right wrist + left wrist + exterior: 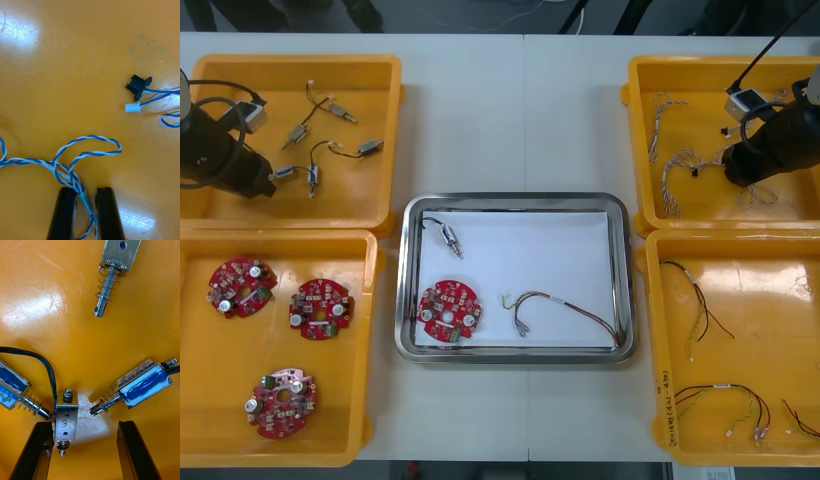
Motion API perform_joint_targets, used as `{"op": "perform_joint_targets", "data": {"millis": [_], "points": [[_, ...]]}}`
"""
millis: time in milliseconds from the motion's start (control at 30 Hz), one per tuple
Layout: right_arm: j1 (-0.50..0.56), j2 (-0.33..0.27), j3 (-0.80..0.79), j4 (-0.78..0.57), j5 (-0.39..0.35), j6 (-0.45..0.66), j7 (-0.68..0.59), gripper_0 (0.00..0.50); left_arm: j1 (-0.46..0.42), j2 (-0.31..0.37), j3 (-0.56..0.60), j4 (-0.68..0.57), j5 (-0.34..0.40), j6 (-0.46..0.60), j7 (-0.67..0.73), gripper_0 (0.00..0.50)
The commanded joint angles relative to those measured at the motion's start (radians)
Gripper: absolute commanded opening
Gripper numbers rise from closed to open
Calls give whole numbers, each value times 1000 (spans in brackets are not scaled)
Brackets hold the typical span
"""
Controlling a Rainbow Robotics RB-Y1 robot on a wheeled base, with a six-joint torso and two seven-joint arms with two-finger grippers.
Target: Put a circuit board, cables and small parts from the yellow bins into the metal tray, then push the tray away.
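The metal tray [626,270], white inside, holds a round red circuit board [448,310], a small metal part [448,238] with a black lead, and a red and yellow cable [560,305]. My right gripper [736,172] is down in the far right yellow bin [635,140]. In the right wrist view it [85,213] is open around a twisted blue and white cable [80,150], which passes between the fingers. My left gripper [258,182] is low in the far left yellow bin [360,205]. It [85,453] stands open around a small metal part [66,420] that lies close to one finger.
More small metal parts [144,384] lie near the open fingers and across the far left bin. The near left bin [370,350] has three circuit boards [320,308]. The near right bin [655,380] holds thin cables [720,395]. A black connector [138,85] lies beyond the right fingers.
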State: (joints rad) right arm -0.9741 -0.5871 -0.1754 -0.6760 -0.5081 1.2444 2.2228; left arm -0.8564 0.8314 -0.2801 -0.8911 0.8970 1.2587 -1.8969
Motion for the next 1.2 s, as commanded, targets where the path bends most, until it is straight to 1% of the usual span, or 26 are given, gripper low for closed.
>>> {"op": "perform_joint_targets", "data": {"millis": [33, 200, 300, 400, 467, 600, 767, 833, 867, 900, 933, 967, 1000, 1033, 1067, 1133, 1200], "points": [[-35, -26, -3, -10, -17, -8, 43, 0, -23, -6, -10, 1, -7, -28, -103, 500], [-35, -26, -4, -30, -18, -6, 44, 0, -21, -6, -8, 8, -1, -47, -102, 500], [-35, -26, -7, -70, -9, 21, 40, 0, -21, -8, -8, 24, 0, -61, -105, 500], [-35, -26, -27, -154, 45, 112, 31, 0, -21, -12, -8, 35, 5, -70, -110, 500], [-35, -26, -49, -191, 62, 164, 26, 0, -21, -12, -8, 35, 5, -70, -110, 500], [-35, -31, -105, -261, 71, 285, 21, 0, -21, -12, -8, 37, 7, -70, -111, 500], [-35, -45, -127, -350, 80, 414, 20, 0, -21, -12, -8, 37, 8, -70, -110, 500], [-32, -54, -130, -396, 83, 471, 18, 0, -21, -12, -8, 37, 10, -70, -111, 422], [-31, -59, -131, -425, 86, 504, 17, 0, -21, -12, -8, 37, 10, -70, -111, 365], [-28, -60, -133, -439, 88, 521, 15, 0, -21, -12, -8, 37, 10, -70, -110, 335], [-21, -63, -136, -470, 88, 555, 12, 0, -21, -11, -8, 37, 10, -70, -110, 283], [-15, -65, -138, -496, 88, 578, 11, 0, -21, -11, -8, 37, 10, -70, -111, 264], [-1, -65, -139, -539, 86, 612, 9, 0, -21, -12, -8, 37, 10, -70, -111, 199], [8, -65, -139, -574, 85, 636, 9, 0, -21, -12, -8, 37, 8, -70, -111, 109], [25, -65, -139, -619, 79, 667, 8, 0, -21, -12, -8, 37, 8, -70, -111, 0], [37, -65, -139, -669, 72, 675, 8, 0, -21, -12, -8, 37, 7, -70, -111, 0], [49, -63, -127, -735, 42, 675, 8, 0, -21, -12, -8, 37, 8, -70, -111, 0]]}}
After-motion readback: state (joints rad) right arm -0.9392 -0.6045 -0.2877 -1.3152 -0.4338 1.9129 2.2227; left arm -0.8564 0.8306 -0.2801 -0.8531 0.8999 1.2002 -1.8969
